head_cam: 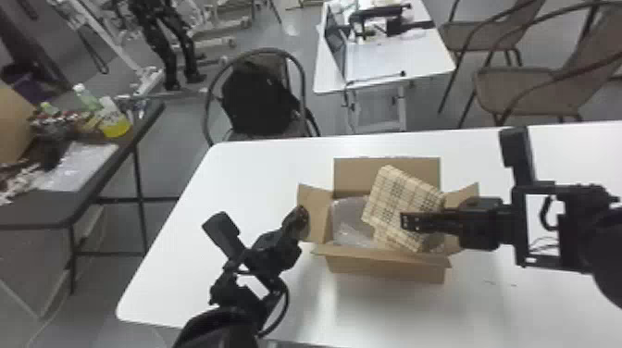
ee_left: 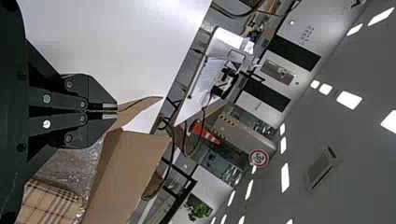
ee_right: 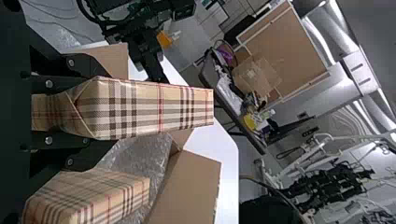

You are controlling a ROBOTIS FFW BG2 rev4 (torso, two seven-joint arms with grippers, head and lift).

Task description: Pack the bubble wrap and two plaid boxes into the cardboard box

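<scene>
Beige plaid box (head_cam: 401, 194) lies toward eleven o'clock from the right gripper (head_cam: 406, 221) in the head view, gripped between its parted fingers over the cardboard box (head_cam: 386, 269); the left gripper (ee_left: 116, 111), fingers together, meets the nine-o'clock flap (head_cam: 316, 214).

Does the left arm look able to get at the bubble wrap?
Probably yes: the left pincer is at the cardboard box's left flap, and the bubble wrap lies uncovered on its left, plaid boxes toward the right.
</scene>
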